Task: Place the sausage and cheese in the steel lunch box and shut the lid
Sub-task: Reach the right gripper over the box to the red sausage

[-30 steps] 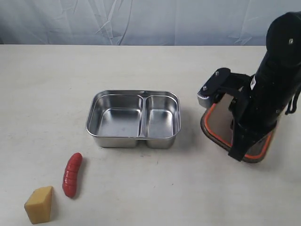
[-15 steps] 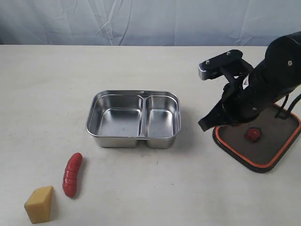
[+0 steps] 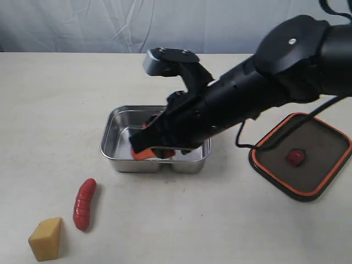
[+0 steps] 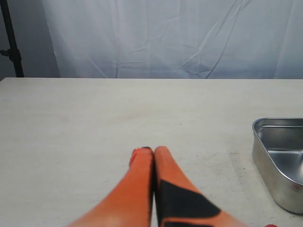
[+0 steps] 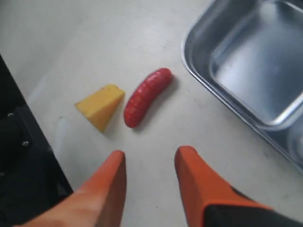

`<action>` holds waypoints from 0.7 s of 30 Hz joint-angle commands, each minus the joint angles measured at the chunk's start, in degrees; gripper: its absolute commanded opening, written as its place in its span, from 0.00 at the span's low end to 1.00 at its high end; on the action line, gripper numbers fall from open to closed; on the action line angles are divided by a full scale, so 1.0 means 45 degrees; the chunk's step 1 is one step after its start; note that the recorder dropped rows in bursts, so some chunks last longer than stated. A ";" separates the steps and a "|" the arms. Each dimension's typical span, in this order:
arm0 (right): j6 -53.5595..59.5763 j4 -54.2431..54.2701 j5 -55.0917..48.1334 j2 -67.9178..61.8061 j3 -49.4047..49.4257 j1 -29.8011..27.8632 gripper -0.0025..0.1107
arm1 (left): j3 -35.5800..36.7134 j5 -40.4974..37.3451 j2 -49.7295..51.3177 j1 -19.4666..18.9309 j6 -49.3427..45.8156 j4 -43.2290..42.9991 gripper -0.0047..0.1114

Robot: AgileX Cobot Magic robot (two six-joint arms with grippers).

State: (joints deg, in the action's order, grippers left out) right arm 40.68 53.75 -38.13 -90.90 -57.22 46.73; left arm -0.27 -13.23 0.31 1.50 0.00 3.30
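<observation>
The steel lunch box (image 3: 116,163) sits mid-table, both compartments holding nothing that I can see. My right gripper (image 3: 151,153) reaches across it and hangs open over its left part, fingers apart with nothing between them (image 5: 150,160). Ahead of it lie the red sausage (image 3: 84,203) (image 5: 147,97) and the yellow cheese (image 3: 46,238) (image 5: 100,107), side by side on the table near the front left. The dark lid (image 3: 301,155) lies flat at the right, orange rim showing. My left gripper (image 4: 150,152) is shut on nothing, above bare table beside the box (image 4: 279,161).
The black right arm (image 3: 258,82) spans the table from the right edge to the box, covering the right compartment. A pale backdrop curtain (image 3: 165,25) closes off the far side. The table front edge runs close to the cheese.
The right arm left the lid, which now lies flat at the right, and swung left across the lunch box toward the sausage and cheese. Sausage, cheese and box have not moved.
</observation>
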 commanded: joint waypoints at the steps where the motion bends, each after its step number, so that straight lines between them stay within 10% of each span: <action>1: -0.0534 0.0006 0.0331 -0.1301 -0.1696 0.1265 0.37 | 0.0060 0.0058 -0.0069 0.0081 0.0000 0.0141 0.04; 21: -0.5848 -0.6077 -0.0425 -0.5938 -0.6063 0.4154 0.44 | 0.0060 0.0058 -0.0069 0.0081 0.0000 0.0141 0.04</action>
State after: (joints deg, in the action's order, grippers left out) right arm 17.47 29.53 -38.72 -116.52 -82.64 65.38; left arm -0.27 -13.23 0.31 1.50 0.00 3.30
